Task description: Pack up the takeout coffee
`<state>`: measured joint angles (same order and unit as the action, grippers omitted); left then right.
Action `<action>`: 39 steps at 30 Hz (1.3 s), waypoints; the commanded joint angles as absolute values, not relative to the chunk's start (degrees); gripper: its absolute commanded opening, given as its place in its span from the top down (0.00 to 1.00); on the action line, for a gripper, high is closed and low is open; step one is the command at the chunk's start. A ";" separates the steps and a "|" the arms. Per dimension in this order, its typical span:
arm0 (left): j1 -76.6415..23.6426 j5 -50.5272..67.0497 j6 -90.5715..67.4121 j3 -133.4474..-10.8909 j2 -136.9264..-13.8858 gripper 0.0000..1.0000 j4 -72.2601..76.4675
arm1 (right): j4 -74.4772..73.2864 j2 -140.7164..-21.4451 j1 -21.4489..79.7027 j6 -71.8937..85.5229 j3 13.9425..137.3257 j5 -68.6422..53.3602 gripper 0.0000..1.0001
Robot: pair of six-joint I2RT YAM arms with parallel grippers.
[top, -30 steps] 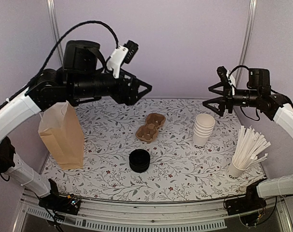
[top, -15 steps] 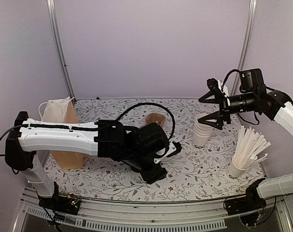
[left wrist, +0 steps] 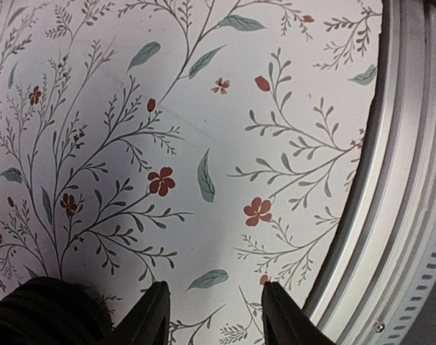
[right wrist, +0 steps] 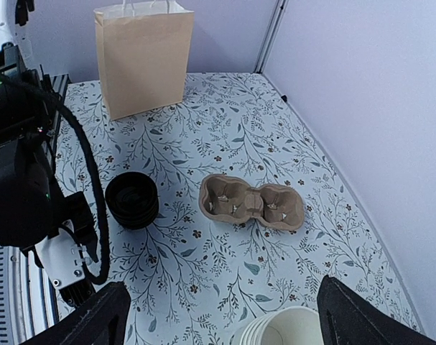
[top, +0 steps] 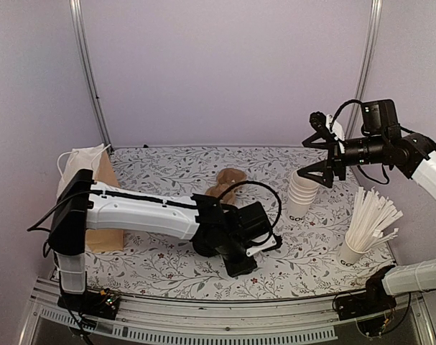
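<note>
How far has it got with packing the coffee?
Barely started. Nothing is packed: the cardboard carrier holds no cups, the paper bag stands apart, no cup wears a lid. The left gripper, open, is low beside the black lid stack; the right gripper, open, hovers above the stacked white cups. Lidding, loading and bagging remain.

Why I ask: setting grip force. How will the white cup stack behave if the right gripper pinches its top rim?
Probably light and crushable: the cup stack is lidless paper, so its rim may buckle under the open right gripper. Tall and narrow, it could tip if pushed sideways. Nested cups may lift together or separate.
</note>
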<state>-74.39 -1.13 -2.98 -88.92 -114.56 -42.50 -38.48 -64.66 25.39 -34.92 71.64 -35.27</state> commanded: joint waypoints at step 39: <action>-59.81 -15.16 4.99 -82.14 -119.42 1.00 -47.40 | -35.51 -64.90 23.98 -30.00 70.89 -35.68 0.07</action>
